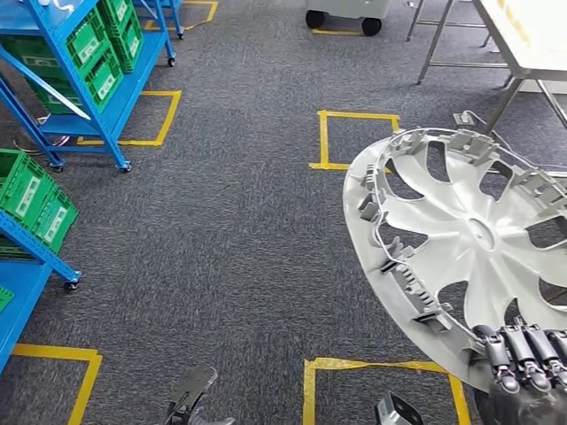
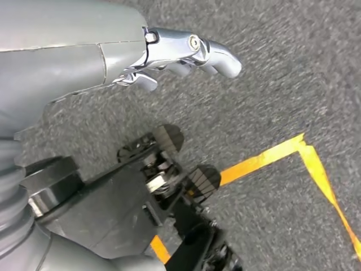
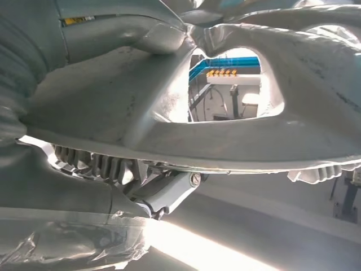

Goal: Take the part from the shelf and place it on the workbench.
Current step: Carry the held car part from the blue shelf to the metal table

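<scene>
At lower right of the head view: the part, a silver wheel cover (image 1: 468, 239), is carried by the right hand (image 1: 528, 354), whose dark fingers (image 1: 520, 350) are hooked over its near rim.
Part's lie: it is held off the floor, tilted, its ribbed clip side turned up toward the camera; being round, it has no long axis, and its broad face spreads away from the hand, forward and to the left.
Right hand's state: it is closed on the rim of the wheel cover (image 3: 238, 135), as is borne out in the right wrist view, where the cover's edge is seen clamped against the hand (image 3: 127, 186).
Left hand: the left hand (image 2: 179, 101) is seen hanging over the carpet (image 2: 272, 84), nothing in it, its fingers (image 2: 212, 53) loosely apart.
Relation that matters: the worktop (image 1: 528, 35) is judged to be the pale surface at the upper right corner, ahead and to the right, well apart from the part; the right arm is the nearer one and already bears the load.
Behind the task: the blue shelf (image 1: 100, 80) with green crates (image 1: 100, 44) is seen at upper left.
Hidden or cut off: the cover's right side is cropped by the frame, the worktop is overexposed and mostly out of frame, and the thumb's hold under the rim cannot be made out.
</scene>
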`<state>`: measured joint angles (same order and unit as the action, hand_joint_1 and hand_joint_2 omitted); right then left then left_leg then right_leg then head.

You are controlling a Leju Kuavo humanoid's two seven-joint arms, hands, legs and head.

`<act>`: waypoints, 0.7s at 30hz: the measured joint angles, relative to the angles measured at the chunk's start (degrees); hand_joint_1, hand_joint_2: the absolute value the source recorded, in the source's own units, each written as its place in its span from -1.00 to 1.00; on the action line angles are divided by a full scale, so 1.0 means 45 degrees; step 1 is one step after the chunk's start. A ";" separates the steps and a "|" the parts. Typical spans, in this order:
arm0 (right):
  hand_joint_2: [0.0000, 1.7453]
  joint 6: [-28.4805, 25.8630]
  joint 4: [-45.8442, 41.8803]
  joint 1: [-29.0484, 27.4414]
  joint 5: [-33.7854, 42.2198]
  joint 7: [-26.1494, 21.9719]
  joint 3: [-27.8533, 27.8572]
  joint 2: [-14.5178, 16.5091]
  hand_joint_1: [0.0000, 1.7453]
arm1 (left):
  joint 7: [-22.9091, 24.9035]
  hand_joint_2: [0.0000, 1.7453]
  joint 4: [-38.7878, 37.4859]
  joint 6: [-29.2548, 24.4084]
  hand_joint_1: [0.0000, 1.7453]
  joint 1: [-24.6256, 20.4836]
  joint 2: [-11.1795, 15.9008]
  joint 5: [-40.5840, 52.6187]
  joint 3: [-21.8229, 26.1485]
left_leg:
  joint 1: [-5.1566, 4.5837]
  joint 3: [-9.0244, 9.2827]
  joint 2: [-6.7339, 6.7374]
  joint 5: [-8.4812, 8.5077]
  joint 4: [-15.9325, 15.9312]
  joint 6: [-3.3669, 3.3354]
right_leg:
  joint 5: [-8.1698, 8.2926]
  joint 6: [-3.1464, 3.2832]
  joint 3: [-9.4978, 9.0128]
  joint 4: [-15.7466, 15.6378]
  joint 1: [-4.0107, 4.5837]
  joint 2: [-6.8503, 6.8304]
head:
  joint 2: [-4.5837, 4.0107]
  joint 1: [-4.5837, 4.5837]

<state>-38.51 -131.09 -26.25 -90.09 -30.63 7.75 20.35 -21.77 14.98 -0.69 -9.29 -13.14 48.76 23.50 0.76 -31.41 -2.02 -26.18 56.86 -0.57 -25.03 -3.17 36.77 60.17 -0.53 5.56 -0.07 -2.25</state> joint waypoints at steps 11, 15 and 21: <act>1.00 0.0000 -0.0125 0.0032 0.0004 -0.0095 0.0058 0.0000 1.00 | 0.0146 1.00 0.0047 -0.0055 -1.00 -0.0020 0.0041 0.0138 -0.0354 | -0.0229 0.0108 0.1683 -0.0140 0.0036 0.0073 | -0.0104 0.0106 -0.0701 -0.0371 0.0145 -0.2013 | 0.0000 -0.0085; 1.00 0.0000 -0.0310 -0.0071 0.0006 -0.0126 0.0162 0.0002 1.00 | 0.0146 1.00 0.0058 -0.0144 -1.00 -0.0092 -0.0058 0.0185 -0.0545 | -0.0173 -0.0025 0.1467 -0.0474 0.0403 0.0320 | 0.0043 0.0418 -0.0631 -0.0454 0.0094 -0.1434 | 0.0000 -0.0069; 1.00 0.0000 -0.0415 -0.0206 0.0005 0.0000 0.0302 0.0005 1.00 | 0.0256 1.00 0.0067 -0.0377 -1.00 0.0015 -0.0155 0.0198 -0.0727 | -0.0150 -0.1614 0.0508 -0.1560 0.3596 0.0361 | 0.0129 0.0536 -0.0596 -0.0476 0.0035 -0.0459 | 0.0000 -0.0035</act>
<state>-38.51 -132.96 -27.18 -90.07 -30.63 9.11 20.37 -20.62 15.28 -2.39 -9.22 -13.83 49.65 20.23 0.09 -38.67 0.27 -33.20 73.04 1.06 -24.45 -0.76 34.08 58.03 -0.37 3.50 -0.07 -2.40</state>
